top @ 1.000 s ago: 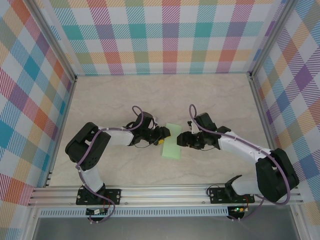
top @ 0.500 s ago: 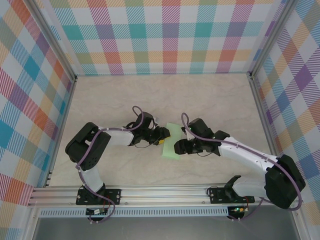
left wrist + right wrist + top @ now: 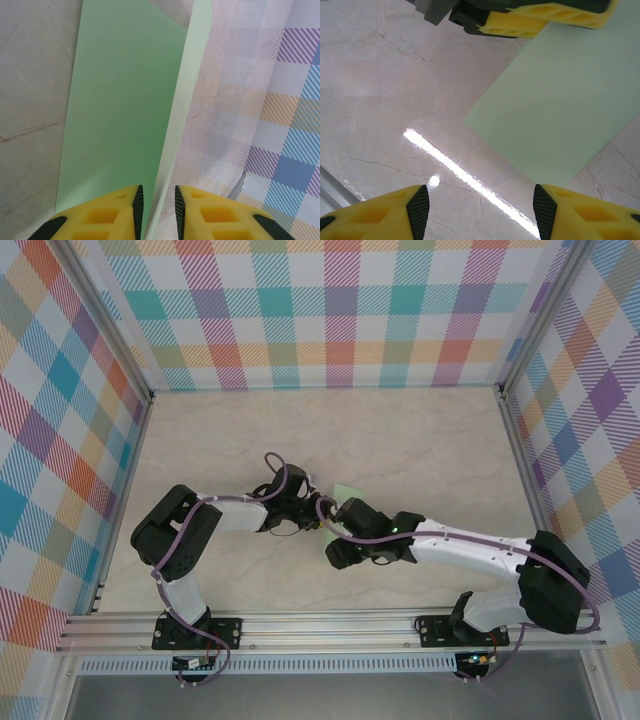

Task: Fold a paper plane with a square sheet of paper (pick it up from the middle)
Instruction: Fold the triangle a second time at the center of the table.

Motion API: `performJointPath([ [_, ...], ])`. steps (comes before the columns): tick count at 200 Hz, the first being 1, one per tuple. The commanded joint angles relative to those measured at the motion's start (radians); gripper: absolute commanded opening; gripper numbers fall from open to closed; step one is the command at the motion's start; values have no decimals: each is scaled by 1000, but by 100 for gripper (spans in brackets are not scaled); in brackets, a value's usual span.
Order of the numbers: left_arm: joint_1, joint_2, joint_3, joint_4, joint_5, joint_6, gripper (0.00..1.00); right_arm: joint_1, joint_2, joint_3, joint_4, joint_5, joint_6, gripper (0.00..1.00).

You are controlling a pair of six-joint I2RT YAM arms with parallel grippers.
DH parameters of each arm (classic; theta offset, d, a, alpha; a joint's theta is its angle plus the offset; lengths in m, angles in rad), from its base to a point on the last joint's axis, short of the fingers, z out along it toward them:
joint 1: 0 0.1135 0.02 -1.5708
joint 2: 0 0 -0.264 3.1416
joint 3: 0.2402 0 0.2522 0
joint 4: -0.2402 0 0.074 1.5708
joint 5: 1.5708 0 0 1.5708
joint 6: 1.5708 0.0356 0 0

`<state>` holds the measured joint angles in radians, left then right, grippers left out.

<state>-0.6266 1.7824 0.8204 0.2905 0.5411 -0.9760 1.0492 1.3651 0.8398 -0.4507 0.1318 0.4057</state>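
**Paper flap between narrow left claw; right claw wide over the table**

The paper (image 3: 346,492) is found near the middle of the table (image 3: 430,440), slightly toward the near edge. The table is enclosed by plaid walls (image 3: 340,320) on the left, far and right sides. In the top view most of the sheet is covered by the right arm, and a pale green strip is seen just beyond its wrist.

The left claw (image 3: 158,202) is brought to the paper from the left. In the left wrist view the sheet (image 3: 125,100) is seen lying flat on the table, with one flap raised along a fold on its right. The edge of this flap is seen between the yellow fingers (image 3: 105,215). The jaws are set narrow around the flap. Whether the pads press on it cannot be told.

The right claw (image 3: 479,205) is held low over the table at the near-left side of the paper. Its fingers (image 3: 395,212) are spread wide and nothing is held between them. In the right wrist view a corner of the paper (image 3: 560,100) is seen just ahead of the gap, and the tips of the left claw are seen at the sheet's far edge.
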Motion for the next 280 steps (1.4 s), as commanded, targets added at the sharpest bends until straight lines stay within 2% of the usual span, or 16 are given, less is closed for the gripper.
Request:
performJointPath([
  [1,-5,-18,5,-4,0,-12,23,48,35,42,0,158,-3,62],
  [20,-5,-24,5,-3,0,-15,21,77,60,48,7,210,4,63],
  [74,-5,-24,8,-7,1,-18,18,147,146,77,50,244,-16,64],
  [134,-7,-26,5,-8,2,-20,17,182,233,102,49,371,21,63],
  [168,-7,-25,7,-11,2,-21,17,187,238,90,50,423,42,57],
  [255,-7,-24,20,-30,0,-18,17,187,175,54,30,461,76,36],
  [268,-7,-25,20,-30,2,-18,17,186,169,55,30,458,78,36],
  [280,-7,-26,20,-30,3,-18,17,186,156,46,50,441,69,41],
])
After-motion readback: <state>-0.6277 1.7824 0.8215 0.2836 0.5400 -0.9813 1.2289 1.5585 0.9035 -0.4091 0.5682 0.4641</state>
